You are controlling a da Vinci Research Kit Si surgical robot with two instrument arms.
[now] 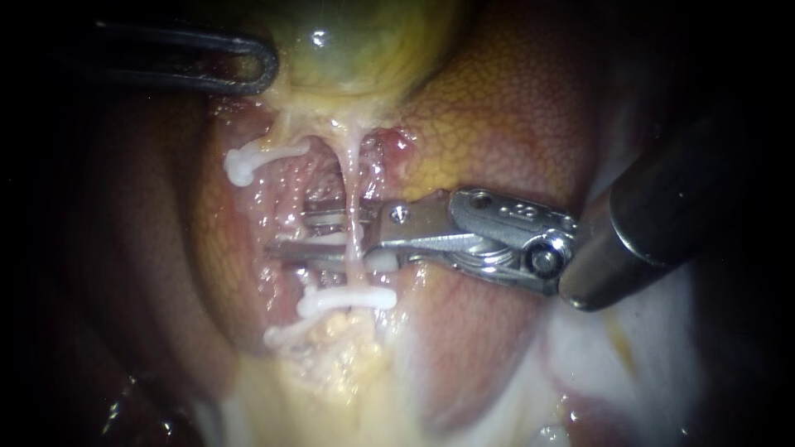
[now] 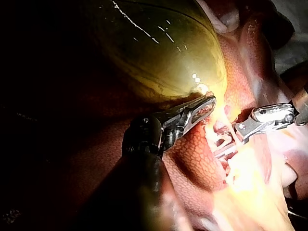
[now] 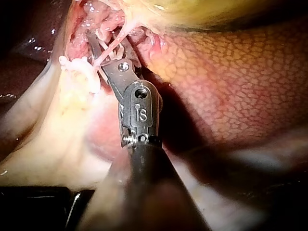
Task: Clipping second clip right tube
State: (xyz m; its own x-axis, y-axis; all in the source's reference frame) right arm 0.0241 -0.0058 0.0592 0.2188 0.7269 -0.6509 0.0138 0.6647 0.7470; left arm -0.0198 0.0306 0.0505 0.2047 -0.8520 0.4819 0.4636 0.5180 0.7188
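**Our right jaws are behind the right tube, just above a white clip**

Nearest to us, the shaft of our right instrument (image 1: 290, 233) comes in from the right over an open stretch of liver (image 1: 513, 108). This is the widest free room in the scene. Its jaws stand spread, with a gap showing between them. The right tube (image 1: 354, 178), a thin pale strand running down the middle of the raw pocket, passes in front of them. A bit of white sits in the jaws beside the tube. We cannot tell whether either jaw touches the strand.

Room is tight at the tips. They lie near the pocket's left wall, and just below the lower jaw a white clip (image 1: 348, 300) crosses the same tube. Only a short bare piece of tube shows between that clip and the jaws. Above the jaws a longer bare stretch runs up to the gallbladder (image 1: 364, 41).

Two more clips sit off to the left of the tube. A second white clip (image 1: 257, 159) is above the jaws, and a third white clip (image 1: 286, 334) lies low, near the first. Both are apart from the jaws.

Farthest from us, our left instrument (image 1: 261, 64) comes in from the left. Its jaws are pressed together on the gallbladder's lower edge, well apart from our right instrument.
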